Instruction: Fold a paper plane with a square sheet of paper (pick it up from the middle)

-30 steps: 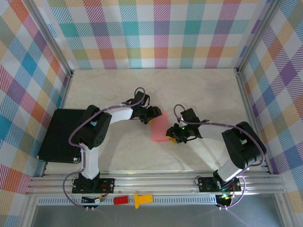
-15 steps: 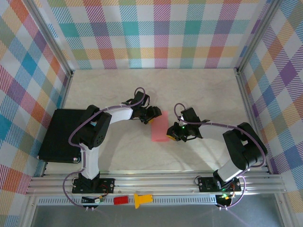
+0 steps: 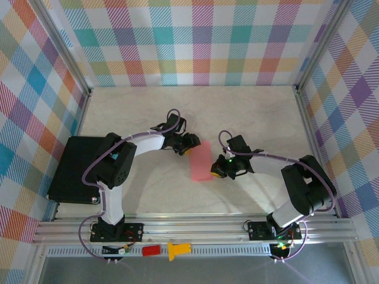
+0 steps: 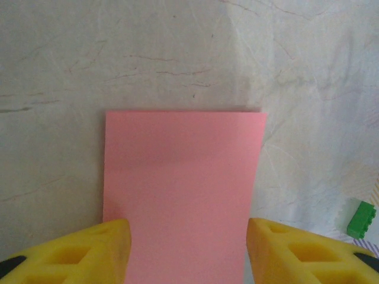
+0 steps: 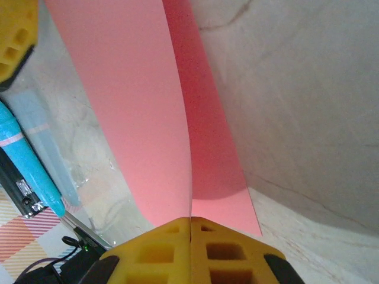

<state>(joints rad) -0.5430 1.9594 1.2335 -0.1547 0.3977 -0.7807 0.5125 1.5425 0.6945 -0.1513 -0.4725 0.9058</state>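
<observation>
**A:** Where is the paper (image 3: 201, 164) lying?

**B:** It is lying mid-tabletop (image 3: 249, 112), between the two arms. It is showing as a narrow rectangle, not a square, so I am judging it half-folded and not yet a plane.

**A:** What is the right pincer (image 5: 190, 228) doing?

**B:** It is pinching the paper at the right-hand edge, with its pads pressed together and the sheet coming out between them. A lighter layer is arching up from the grip and a darker layer is lying flatter beneath. To me, it is gripping the upper flap so it can carry it over into a fold. I cannot tell whether the lower layer is caught too.

**A:** And the left pincer (image 4: 188, 248)?

**B:** It is standing spread at the paper's far end, one finger at each long edge. I am reading that as an anchor, stopping the sheet from sliding under the other arm's pull. I cannot tell whether the fingers are actually pressing on the paper.

**A:** What is the risk?

**B:** The thin paper is bowing. If the anchor is not bearing down, the whole sheet may slide and the crease may land crooked.
</observation>
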